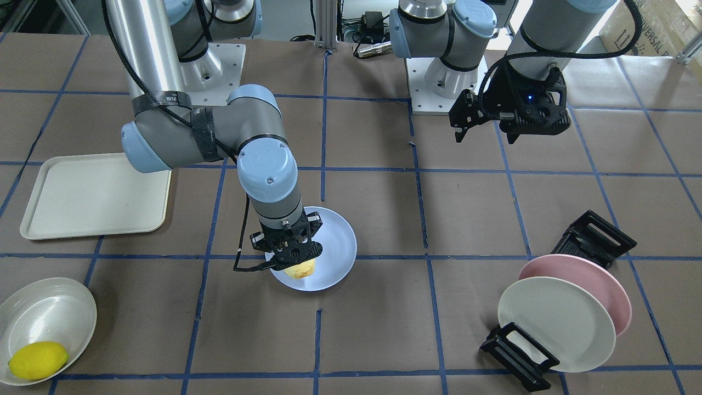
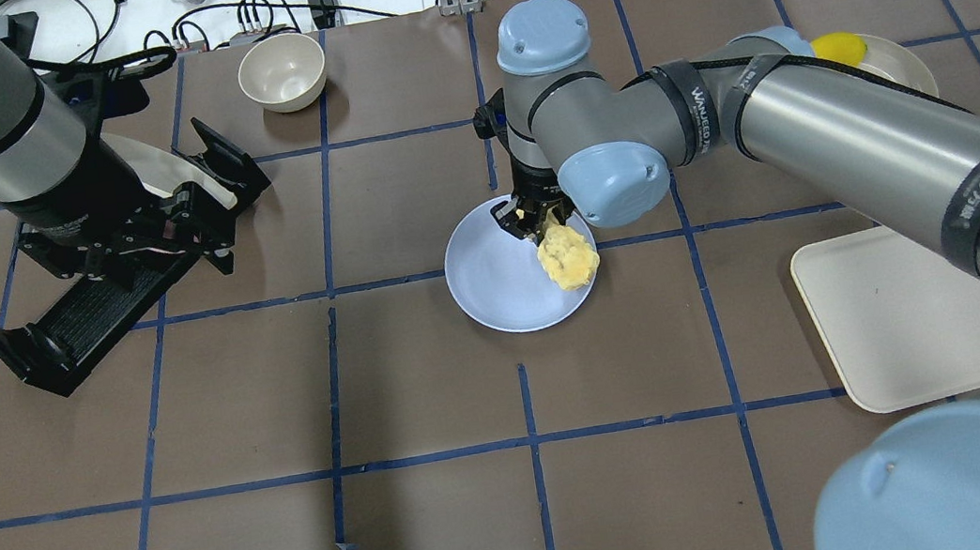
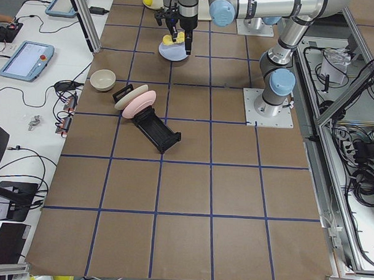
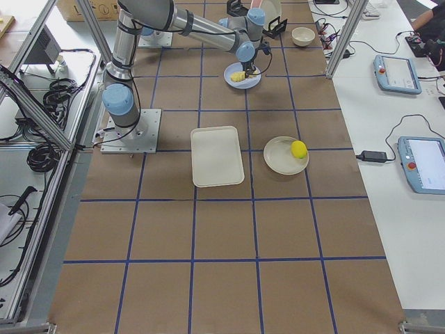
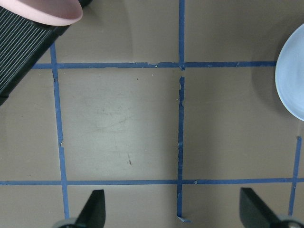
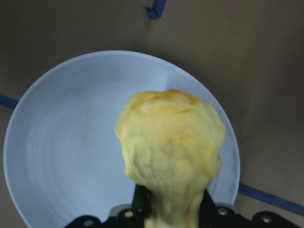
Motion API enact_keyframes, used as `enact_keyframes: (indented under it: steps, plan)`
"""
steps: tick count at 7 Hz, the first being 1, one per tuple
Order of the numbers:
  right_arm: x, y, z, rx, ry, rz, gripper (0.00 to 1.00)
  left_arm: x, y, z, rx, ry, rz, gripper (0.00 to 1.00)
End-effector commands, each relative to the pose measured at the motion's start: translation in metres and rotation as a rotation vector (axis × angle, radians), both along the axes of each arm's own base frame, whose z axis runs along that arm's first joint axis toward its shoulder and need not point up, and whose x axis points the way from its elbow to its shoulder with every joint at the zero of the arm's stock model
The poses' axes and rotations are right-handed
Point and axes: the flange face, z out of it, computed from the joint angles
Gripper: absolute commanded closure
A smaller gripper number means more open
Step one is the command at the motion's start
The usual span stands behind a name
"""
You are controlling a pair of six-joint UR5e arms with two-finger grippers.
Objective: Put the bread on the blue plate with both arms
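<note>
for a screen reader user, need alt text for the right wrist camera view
The right gripper grips the bread, a bumpy pale-yellow roll with a golden-brown far end, above the blue plate. Brown table with blue tape lines surrounds the plate.

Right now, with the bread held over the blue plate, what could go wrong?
1. The bread is close to the rim of the blue plate, so released here it may roll off onto the table.
2. The right hand grips only one end; the bread could slip or tilt early.

The right gripper (image 1: 293, 255) hides most of the bread (image 1: 303, 269) and part of the blue plate (image 1: 337, 241).
</note>
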Motion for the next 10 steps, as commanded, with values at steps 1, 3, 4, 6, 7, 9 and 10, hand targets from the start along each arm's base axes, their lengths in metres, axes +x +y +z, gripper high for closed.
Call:
enact_keyframes:
  steps: [1,3,4,6,7,9,10]
  plan:
    - [0.010,-0.004,0.012,-0.044,-0.002,0.016,0.00,-0.002,0.001,0.001,0.008,0.013,-0.011,0.00]
    - [0.008,-0.012,0.025,-0.059,-0.002,0.013,0.00,-0.001,0.003,0.005,-0.002,0.011,-0.008,0.00]
    - [-0.010,-0.011,0.031,-0.052,0.006,0.001,0.00,-0.001,0.003,0.005,-0.002,0.012,-0.008,0.00]
    - [-0.065,-0.004,0.087,-0.076,0.020,-0.076,0.01,-0.002,0.005,0.007,-0.008,0.016,-0.008,0.00]
    - [-0.111,0.003,0.128,-0.050,0.026,-0.151,0.03,-0.002,0.005,0.007,-0.008,0.016,-0.008,0.00]
    - [-0.210,0.049,0.197,0.082,0.047,-0.327,0.03,-0.002,0.005,0.007,-0.008,0.016,-0.008,0.00]
    - [-0.240,0.070,0.224,0.086,0.047,-0.379,0.02,-0.002,0.005,0.007,-0.008,0.015,-0.008,0.00]
